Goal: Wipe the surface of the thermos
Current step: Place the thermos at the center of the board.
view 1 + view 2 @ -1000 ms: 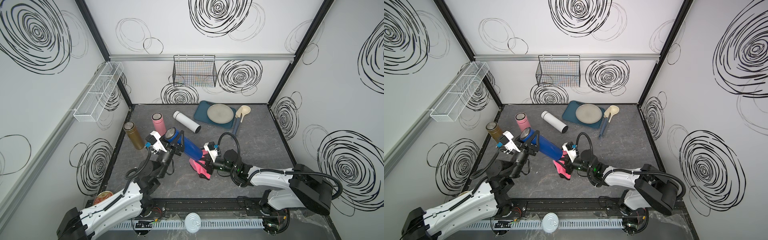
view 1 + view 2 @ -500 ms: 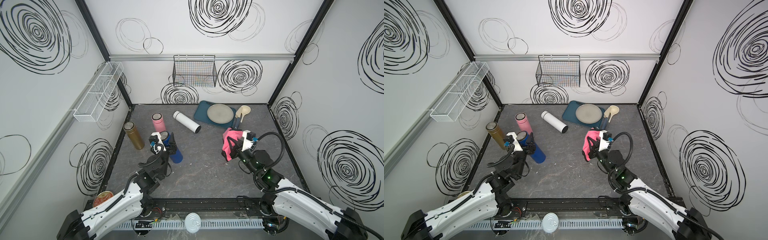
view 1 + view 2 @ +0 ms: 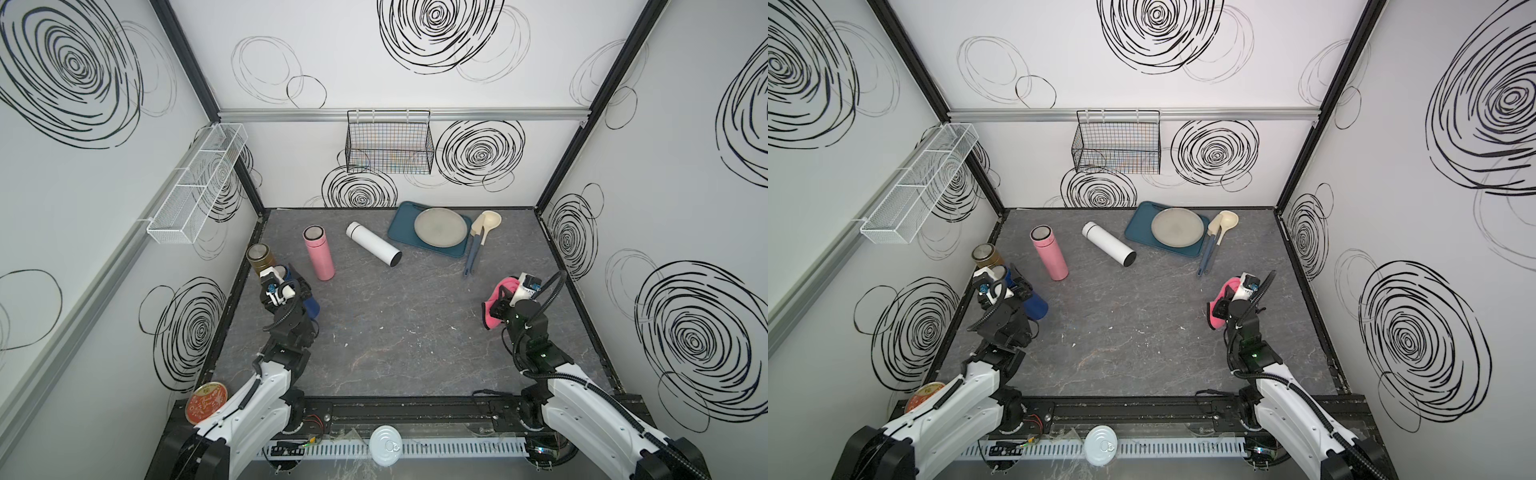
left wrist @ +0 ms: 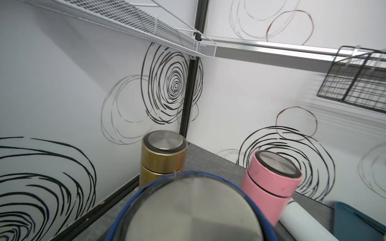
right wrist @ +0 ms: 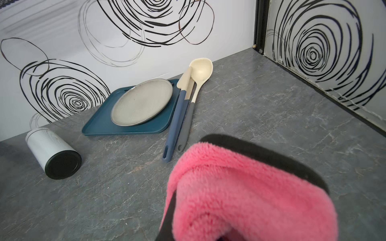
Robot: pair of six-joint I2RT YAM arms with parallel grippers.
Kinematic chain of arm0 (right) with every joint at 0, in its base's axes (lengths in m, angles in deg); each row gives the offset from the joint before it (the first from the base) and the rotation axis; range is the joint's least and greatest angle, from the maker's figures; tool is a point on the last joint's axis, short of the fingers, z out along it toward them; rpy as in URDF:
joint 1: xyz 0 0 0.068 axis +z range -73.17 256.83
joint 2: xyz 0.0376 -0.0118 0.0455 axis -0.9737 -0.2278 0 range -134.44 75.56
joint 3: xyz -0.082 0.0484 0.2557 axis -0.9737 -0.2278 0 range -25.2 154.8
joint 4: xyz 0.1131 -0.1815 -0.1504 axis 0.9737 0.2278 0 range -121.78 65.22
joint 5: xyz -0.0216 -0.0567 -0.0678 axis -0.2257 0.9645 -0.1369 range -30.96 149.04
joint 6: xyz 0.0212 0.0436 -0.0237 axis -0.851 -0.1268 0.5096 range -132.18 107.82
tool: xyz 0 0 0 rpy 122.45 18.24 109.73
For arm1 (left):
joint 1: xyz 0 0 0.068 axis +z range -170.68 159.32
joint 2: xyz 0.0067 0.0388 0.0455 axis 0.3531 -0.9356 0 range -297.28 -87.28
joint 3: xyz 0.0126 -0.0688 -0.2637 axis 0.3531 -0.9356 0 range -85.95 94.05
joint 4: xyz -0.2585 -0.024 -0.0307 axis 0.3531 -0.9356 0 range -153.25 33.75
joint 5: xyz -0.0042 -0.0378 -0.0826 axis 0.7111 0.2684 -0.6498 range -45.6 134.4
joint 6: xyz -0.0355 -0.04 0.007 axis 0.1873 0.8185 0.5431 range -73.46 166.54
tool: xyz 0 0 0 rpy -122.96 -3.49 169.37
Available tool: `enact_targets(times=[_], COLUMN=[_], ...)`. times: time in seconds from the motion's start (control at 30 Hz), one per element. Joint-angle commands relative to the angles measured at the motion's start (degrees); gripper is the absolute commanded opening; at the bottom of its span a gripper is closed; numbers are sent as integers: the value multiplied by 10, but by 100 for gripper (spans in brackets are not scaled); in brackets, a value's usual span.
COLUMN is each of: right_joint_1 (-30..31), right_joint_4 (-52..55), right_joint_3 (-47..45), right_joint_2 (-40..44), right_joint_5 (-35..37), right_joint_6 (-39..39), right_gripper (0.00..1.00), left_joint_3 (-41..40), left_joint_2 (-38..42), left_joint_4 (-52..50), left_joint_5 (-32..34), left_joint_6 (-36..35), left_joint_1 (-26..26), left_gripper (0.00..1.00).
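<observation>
So the arms have split up. The left gripper (image 3: 297, 286) stays clamped on the blue thermos (image 3: 311, 306), now back by the left wall beside the gold thermos (image 3: 259, 257). The right gripper (image 3: 500, 301) pinches the pink cloth (image 3: 491, 318), well apart from it. Looks like the wiping's over.

Blue thermos (image 3: 311, 304), pink cloth (image 5: 250, 198), teal tray (image 5: 100, 126), perhaps ribbed grey plate (image 5: 142, 102), black-swirled walls (image 3: 365, 66).

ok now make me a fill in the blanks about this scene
1. The right gripper is shut on a ___ cloth.
2. The left gripper grips the ___ thermos.
3. The white thermos lies on its ___.
Missing words: pink; blue; side.
</observation>
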Motion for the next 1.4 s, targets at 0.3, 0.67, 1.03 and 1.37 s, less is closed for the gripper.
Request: enact_targets(times=[0.3, 0.67, 1.03, 1.37], right_joint_1=[-2, -4, -5, -6], right_joint_4=[8, 10, 9, 8], right_joint_3=[12, 16, 17, 17], right_joint_2=[-4, -16, -17, -18], right_joint_5=[34, 33, 28, 26], right_joint_6=[-34, -36, -35, -34], right_gripper=[0, 0, 0, 0], left_joint_3=[84, 155, 175, 177], left_joint_2=[-199, -345, -409, -401], left_joint_4=[267, 304, 320, 303], left_joint_5=[-49, -59, -47, -46], left_joint_6=[-75, -107, -123, -111], left_joint_1=[43, 67, 68, 67], left_gripper=[0, 0, 0, 74])
